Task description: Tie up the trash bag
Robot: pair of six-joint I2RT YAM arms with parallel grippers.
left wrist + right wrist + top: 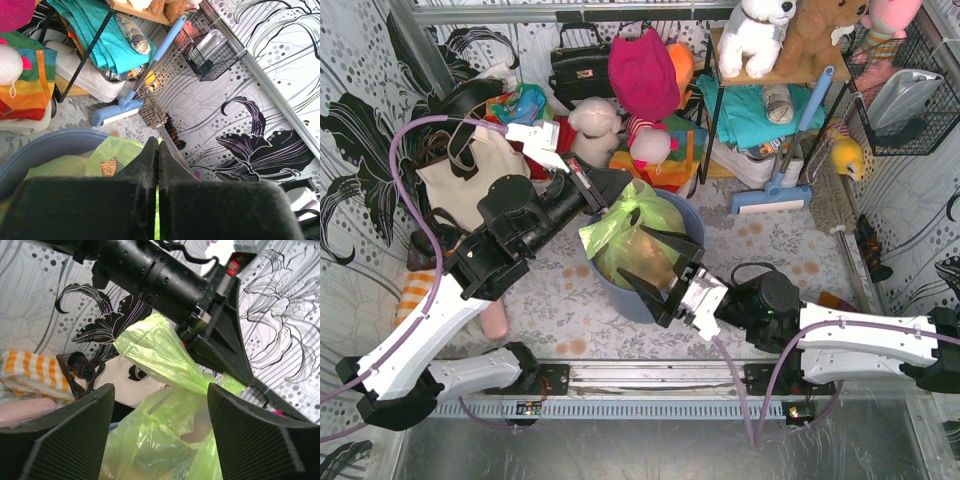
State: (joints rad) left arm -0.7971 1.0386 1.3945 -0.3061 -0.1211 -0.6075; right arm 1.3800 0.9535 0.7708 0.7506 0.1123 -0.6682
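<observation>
The left gripper (157,143) had its jaws pressed together, pinching a raised flap of the trash bag (618,225), which sat inside the blue-grey bin (688,218) on the counter (775,245). Further right, the right gripper (160,395) held its jaws spread, with the bag's lime-green top between them.

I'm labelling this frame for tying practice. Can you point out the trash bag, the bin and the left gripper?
trash bag (625,215): top external view, on its raised green flap.
bin (690,215): top external view, on its right rim.
left gripper (158,146): left wrist view, between its closed fingertips.
</observation>
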